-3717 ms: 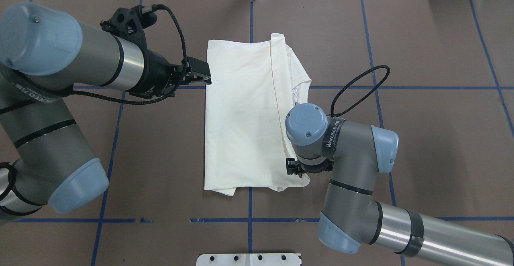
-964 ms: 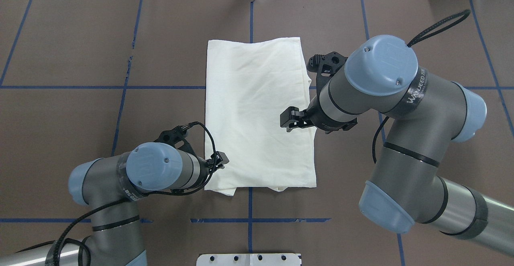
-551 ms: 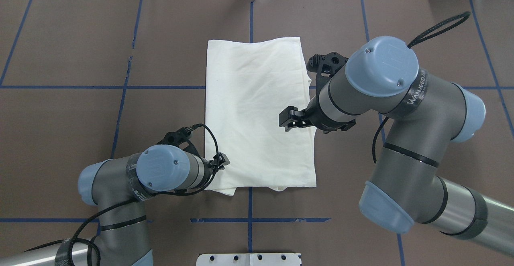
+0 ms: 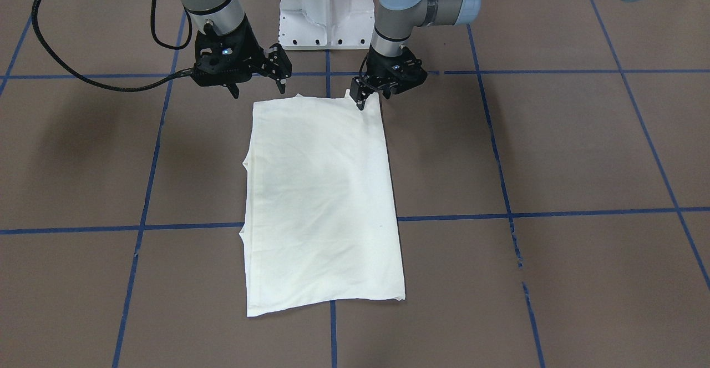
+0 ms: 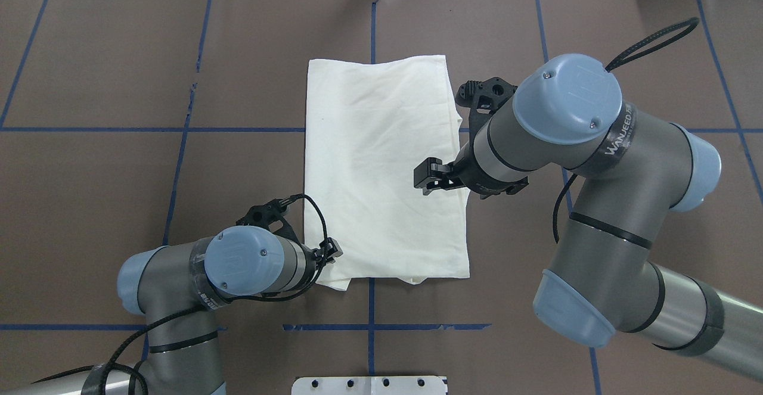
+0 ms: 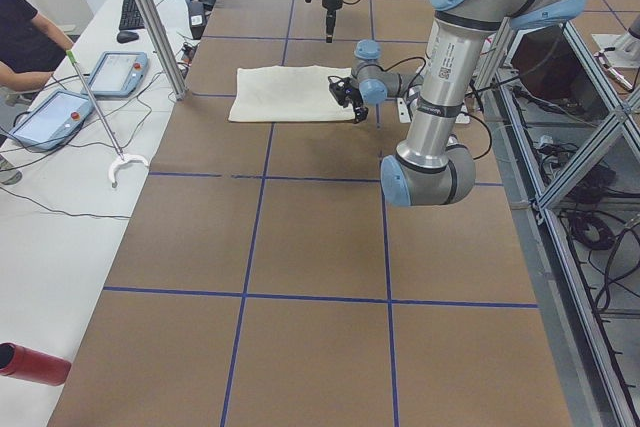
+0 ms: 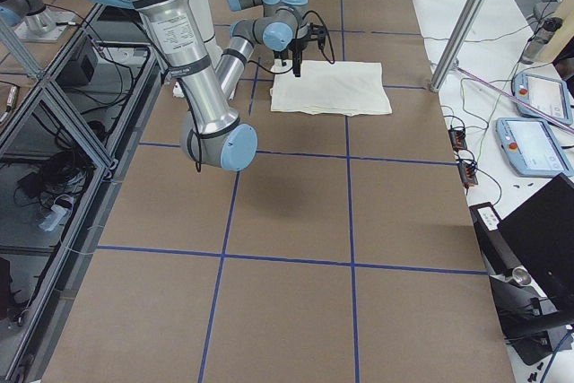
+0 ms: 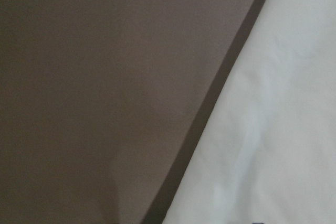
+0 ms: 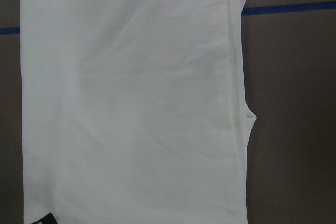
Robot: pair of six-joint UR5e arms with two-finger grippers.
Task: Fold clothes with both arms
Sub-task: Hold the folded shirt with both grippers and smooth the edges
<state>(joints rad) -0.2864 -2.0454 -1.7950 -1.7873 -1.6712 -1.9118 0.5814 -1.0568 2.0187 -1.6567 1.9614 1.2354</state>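
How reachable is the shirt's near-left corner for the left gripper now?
Likely yes. The left gripper sits right at that corner of the shirt with nothing between them; the right gripper is at the shirt's opposite side, out of the way.

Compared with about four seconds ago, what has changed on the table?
The left fingers moved from the shirt's far left edge to its near left corner. The right fingers moved from the near right corner to above the right side. The shirt's right side, bunched before, now lies flat. The shirt's place is unchanged.
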